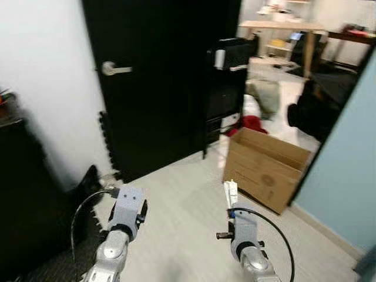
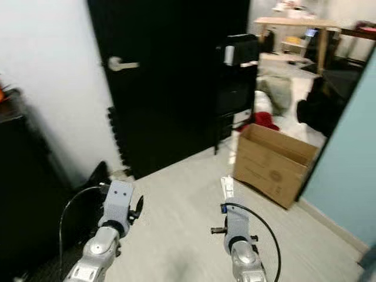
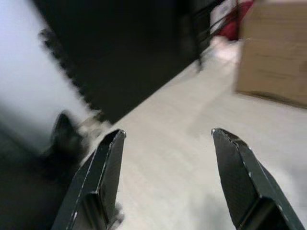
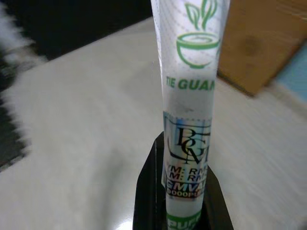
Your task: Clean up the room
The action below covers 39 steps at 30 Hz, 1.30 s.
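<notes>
My right gripper [image 1: 231,202] is shut on a white vape packet [image 4: 188,81] with green print reading "TIE GUAN". The packet [image 1: 230,192] stands up from the fingers, over the pale floor. Just ahead and to the right lies an open cardboard box [image 1: 265,166] on the floor. My left gripper [image 3: 165,139] is open with nothing between its fingers [image 3: 108,163], held over the floor near the black door [image 1: 153,82].
A black door with a silver handle [image 1: 111,69] stands ahead. Dark furniture [image 1: 23,194] is at the left, a teal wall [image 1: 352,164] at the right. Folded black chairs lean against the door. Beyond the doorway are red cloth [image 1: 251,123], a wooden table [image 1: 282,26] and clutter.
</notes>
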Tool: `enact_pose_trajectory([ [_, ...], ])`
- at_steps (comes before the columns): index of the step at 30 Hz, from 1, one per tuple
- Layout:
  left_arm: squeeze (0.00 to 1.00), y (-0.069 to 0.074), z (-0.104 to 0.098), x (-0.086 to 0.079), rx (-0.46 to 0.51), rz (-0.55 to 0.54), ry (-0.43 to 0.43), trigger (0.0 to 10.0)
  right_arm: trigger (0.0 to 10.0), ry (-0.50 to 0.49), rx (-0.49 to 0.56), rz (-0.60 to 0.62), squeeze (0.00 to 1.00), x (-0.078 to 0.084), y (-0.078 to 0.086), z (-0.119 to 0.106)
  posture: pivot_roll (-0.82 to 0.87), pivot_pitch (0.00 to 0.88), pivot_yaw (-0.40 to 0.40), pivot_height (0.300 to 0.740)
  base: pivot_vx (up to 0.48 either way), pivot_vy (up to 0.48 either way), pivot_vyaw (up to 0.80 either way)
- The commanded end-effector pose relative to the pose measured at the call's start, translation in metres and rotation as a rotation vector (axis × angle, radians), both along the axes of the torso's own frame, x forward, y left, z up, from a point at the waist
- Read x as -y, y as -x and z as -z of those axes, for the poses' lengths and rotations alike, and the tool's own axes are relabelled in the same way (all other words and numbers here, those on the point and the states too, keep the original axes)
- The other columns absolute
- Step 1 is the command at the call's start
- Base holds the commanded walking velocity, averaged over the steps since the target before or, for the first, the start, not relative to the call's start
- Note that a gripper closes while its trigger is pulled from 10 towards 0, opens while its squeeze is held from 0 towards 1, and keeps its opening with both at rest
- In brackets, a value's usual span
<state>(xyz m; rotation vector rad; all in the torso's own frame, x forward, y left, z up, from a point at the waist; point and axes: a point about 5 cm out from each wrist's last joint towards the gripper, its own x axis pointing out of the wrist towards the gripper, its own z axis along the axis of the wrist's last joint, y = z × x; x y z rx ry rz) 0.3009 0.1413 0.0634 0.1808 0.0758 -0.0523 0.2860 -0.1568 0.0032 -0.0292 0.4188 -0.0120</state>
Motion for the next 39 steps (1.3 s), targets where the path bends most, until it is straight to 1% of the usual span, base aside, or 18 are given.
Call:
enact_pose_trajectory([
  [1,0.00,0.005,0.008,-0.006,-0.032,-0.013,-0.012,10.0,10.0,-0.013,-0.016,0.000,0.00,-0.004,0.001,0.002,0.01,0.015,0.007,0.740,0.000,0.000,-0.80],
  [13,0.00,0.005,0.008,-0.007,-0.029,-0.017,-0.012,10.0,10.0,-0.011,-0.020,0.000,0.00,-0.004,0.001,0.003,0.02,0.025,0.004,0.740,0.000,0.000,-0.80],
  [16,0.00,0.005,0.007,-0.007,-0.020,-0.022,0.004,10.0,10.0,-0.011,-0.021,-0.002,0.00,-0.004,0.001,0.003,0.02,0.027,0.003,0.740,0.000,0.000,-0.80],
  [20,0.00,0.005,0.007,-0.009,-0.023,-0.043,0.001,10.0,10.0,-0.011,-0.021,-0.004,0.00,-0.005,0.001,0.003,0.01,0.027,0.003,0.740,0.000,0.000,-0.80],
  [23,0.00,0.004,0.007,-0.011,-0.025,-0.063,-0.005,10.0,10.0,-0.009,-0.018,-0.018,0.00,-0.006,0.001,0.002,0.02,0.028,-0.002,0.740,0.000,0.000,0.00],
  [27,0.00,0.004,0.006,-0.012,-0.016,-0.080,0.014,10.0,10.0,-0.012,-0.011,-0.042,0.00,-0.009,0.000,0.001,0.02,0.031,-0.004,0.740,0.000,0.000,0.00],
  [36,0.00,0.006,0.007,-0.013,-0.020,-0.083,0.002,10.0,10.0,-0.027,-0.016,-0.072,0.00,-0.014,-0.001,0.002,0.02,0.030,-0.007,0.740,0.000,0.000,0.00],
  [39,0.00,0.006,0.006,-0.012,-0.014,-0.086,0.014,10.0,10.0,-0.031,-0.014,-0.076,0.00,-0.016,-0.001,0.001,0.02,0.031,-0.005,0.740,0.000,0.000,0.00],
])
